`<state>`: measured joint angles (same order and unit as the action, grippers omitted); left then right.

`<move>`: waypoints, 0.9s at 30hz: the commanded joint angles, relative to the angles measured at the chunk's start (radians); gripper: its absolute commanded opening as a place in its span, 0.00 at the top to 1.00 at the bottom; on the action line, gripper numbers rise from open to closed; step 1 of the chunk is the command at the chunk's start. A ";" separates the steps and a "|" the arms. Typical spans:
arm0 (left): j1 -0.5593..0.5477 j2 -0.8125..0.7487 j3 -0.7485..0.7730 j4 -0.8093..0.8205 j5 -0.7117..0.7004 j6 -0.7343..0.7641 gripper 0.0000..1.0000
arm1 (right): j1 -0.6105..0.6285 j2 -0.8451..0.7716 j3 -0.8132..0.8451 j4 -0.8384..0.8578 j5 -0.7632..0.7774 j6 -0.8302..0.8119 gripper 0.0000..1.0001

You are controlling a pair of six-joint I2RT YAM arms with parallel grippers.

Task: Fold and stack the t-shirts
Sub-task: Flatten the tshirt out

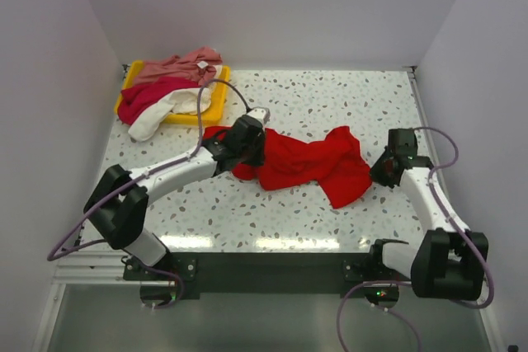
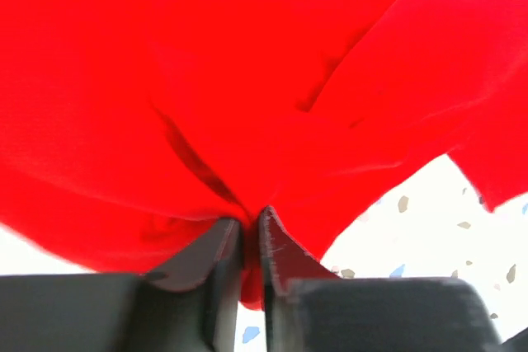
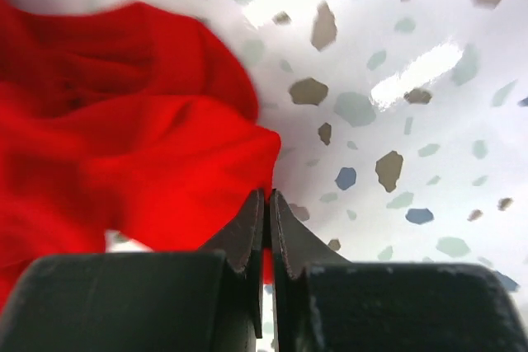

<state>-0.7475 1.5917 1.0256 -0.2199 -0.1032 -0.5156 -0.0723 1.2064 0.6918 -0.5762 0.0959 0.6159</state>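
Pinching red t-shirt (image 1: pixel 305 162): left gripper (image 2: pixel 252 220), right gripper (image 3: pixel 268 204), clear in wrist views. Only overhead shows yellow tray (image 1: pixel 216 111) heaped with shirts (image 1: pixel 148 96); tag (image 1: pixel 202 64) unreadable.

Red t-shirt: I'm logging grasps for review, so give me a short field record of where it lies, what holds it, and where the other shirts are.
red t-shirt: crumpled, unfolded, lying across the middle of the table
left gripper: shut on the shirt's left end
right gripper: shut on the shirt's right edge
other shirts: pink t-shirt, crimson t-shirt and cream-white t-shirt, heaped unfolded in the yellow tray at the far left corner, spilling over its rim
stack: none yet
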 commanded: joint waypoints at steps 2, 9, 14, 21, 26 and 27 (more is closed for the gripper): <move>-0.001 -0.111 0.194 -0.157 -0.098 0.130 0.77 | 0.002 -0.146 0.198 -0.148 0.057 -0.056 1.00; 0.181 0.095 0.490 -0.217 -0.027 0.258 0.60 | 0.002 -0.115 0.345 -0.182 0.087 -0.081 1.00; 0.177 0.232 0.749 -0.372 -0.104 0.288 0.62 | 0.000 -0.044 0.400 -0.146 0.068 -0.090 1.00; -0.016 -0.091 0.214 -0.116 -0.071 0.194 0.42 | 0.000 0.004 0.524 -0.160 0.105 -0.117 1.00; -0.163 -0.236 -0.102 0.065 -0.056 0.071 0.24 | 0.002 0.067 0.681 -0.198 0.088 -0.137 1.00; -0.196 -0.240 -0.126 0.071 -0.099 0.059 0.21 | 0.000 0.074 0.693 -0.200 0.085 -0.139 1.00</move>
<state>-0.8757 1.4014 0.9627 -0.3130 -0.1646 -0.3637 -0.0723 1.2602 1.3121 -0.7555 0.1734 0.5098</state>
